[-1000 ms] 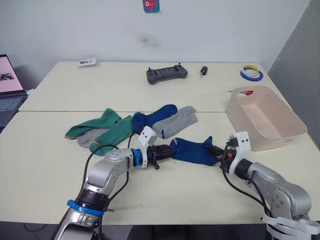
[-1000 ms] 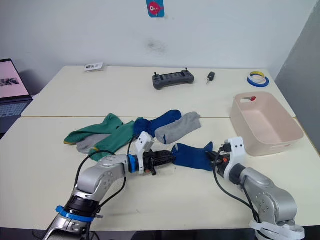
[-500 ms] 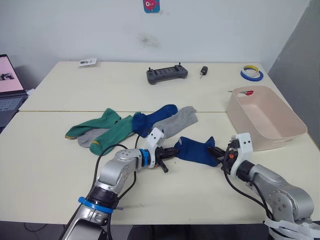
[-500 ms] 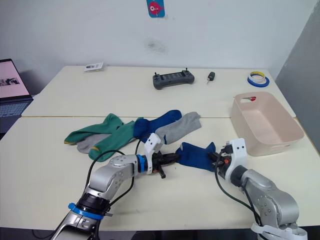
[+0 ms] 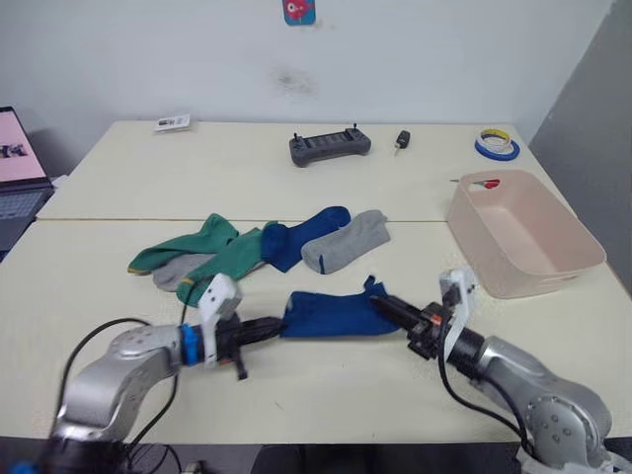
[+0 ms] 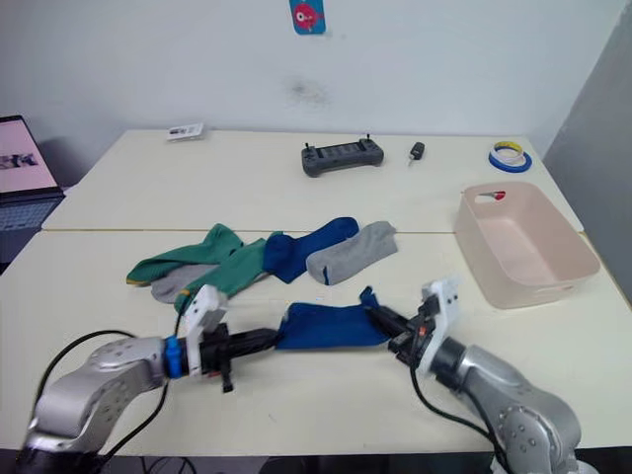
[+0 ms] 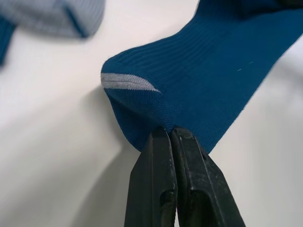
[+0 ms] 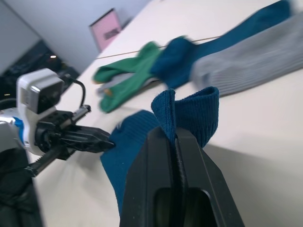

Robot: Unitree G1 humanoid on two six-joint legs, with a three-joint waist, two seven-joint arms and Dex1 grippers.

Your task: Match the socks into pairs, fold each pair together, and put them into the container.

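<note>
No text, label or number is reading clearly anywhere; the wall sticker and the table card are showing marks (too small to read).

White wall behind two cream tables; grey panel at right.

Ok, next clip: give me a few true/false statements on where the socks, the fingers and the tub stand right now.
1. Both grippers pinch the same blue sock. True: the left gripper holds one end, the right gripper the other.
2. The tub already holds a folded pair. False: no sock lies in it.
3. The held sock is stretched out between the grippers. True.
4. The second blue sock lies in the tub. False: it lies on the table beside a grey sock.
5. The green socks are folded together. False: they lie loose and unfolded.
</note>
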